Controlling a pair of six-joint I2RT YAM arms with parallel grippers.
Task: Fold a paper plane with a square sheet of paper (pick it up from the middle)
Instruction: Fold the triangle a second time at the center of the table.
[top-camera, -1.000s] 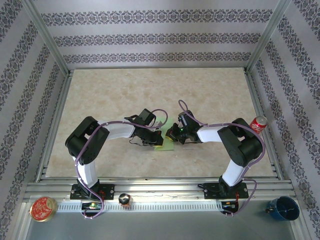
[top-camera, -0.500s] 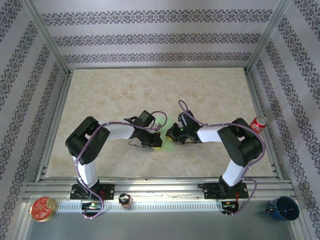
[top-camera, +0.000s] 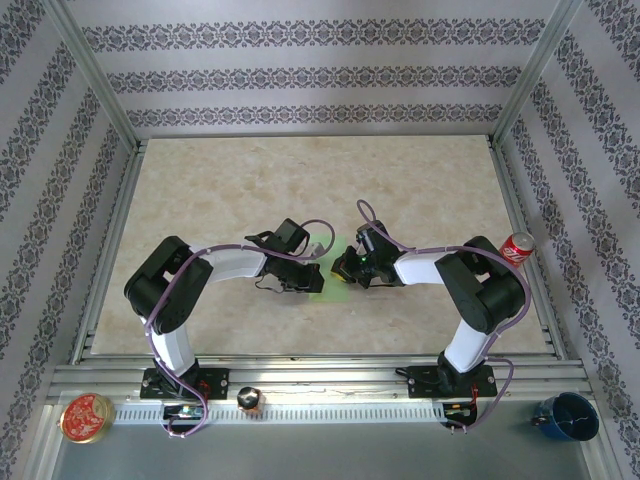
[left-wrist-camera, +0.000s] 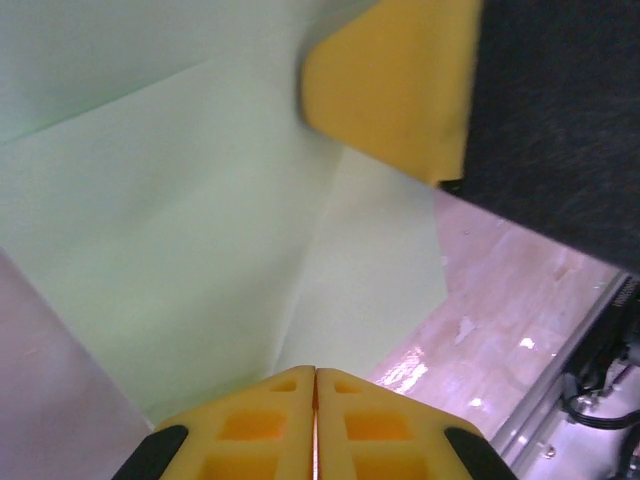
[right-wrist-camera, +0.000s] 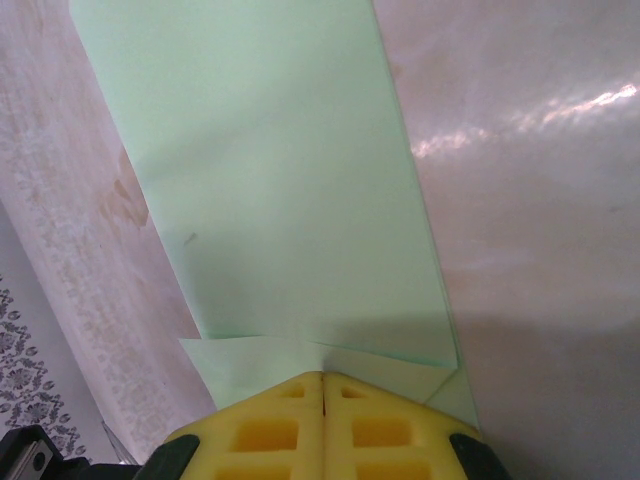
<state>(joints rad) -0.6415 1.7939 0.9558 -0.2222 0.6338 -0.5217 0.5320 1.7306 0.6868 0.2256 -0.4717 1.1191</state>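
Both grippers are meeting just 6 o'clock of the middle of the table (top-camera: 250, 190), and the square sheet of paper (right-wrist-camera: 280, 180) is lying between them, on the surface. The left gripper (top-camera: 315, 277) is sitting at 9 o'clock of the sheet and the right gripper (top-camera: 345, 268) at 3 o'clock. In the left wrist view, the left jaws are pressing together with no gap, and a crease in the pale-green paper is running straight down into their tips. A yellow finger of the right gripper is showing at 1 o'clock. In the right wrist view, the right jaws are likewise pinching tight on the sheet's near edge, where the paper is wrinkling and a second layer is peeking out below. Compared with one second ago, the broad green patch that was spreading towards 6 o'clock between the grippers is still showing broad. The left arm's elbow has shifted towards 8 o'clock. The right arm is keeping its pose, and the red can (top-camera: 517, 246) is staying at the table's 3 o'clock edge.
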